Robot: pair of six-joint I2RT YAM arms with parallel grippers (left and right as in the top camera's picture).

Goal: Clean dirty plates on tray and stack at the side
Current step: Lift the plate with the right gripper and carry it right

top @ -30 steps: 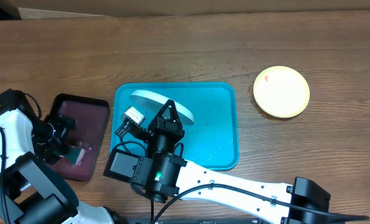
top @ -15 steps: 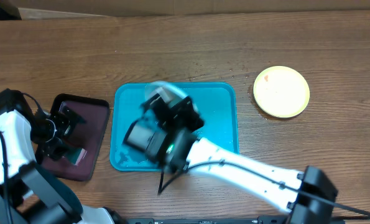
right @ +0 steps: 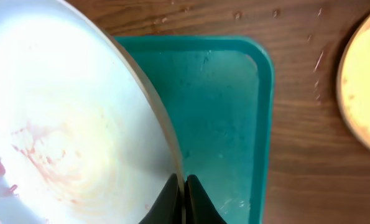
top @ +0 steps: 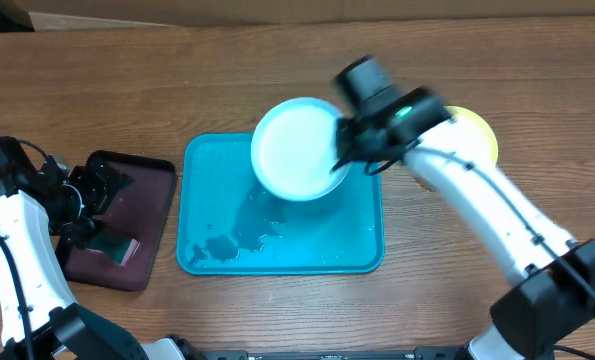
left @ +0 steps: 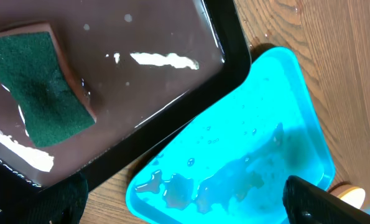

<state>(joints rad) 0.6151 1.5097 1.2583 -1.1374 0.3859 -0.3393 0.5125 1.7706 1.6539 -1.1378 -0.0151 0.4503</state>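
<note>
R fingers (right: 200,210) clamped on white plate (top: 292,150) rim, above tray (top: 362,250); faint red smears on it. Yellow plate (top: 480,135) sits aside on tabletop (top: 127,80). L fingers (left: 321,199) apart, empty. I'd say approx halfway; stacking not done.

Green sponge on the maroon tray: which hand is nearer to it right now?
Left. The left hand hangs open above the maroon tray, close to the sponge. The right hand is away over the blue tray's opposite end, pinching the white plate's rim.

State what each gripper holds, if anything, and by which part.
The right gripper pinches the white plate by its rim; the left gripper holds nothing.
</note>
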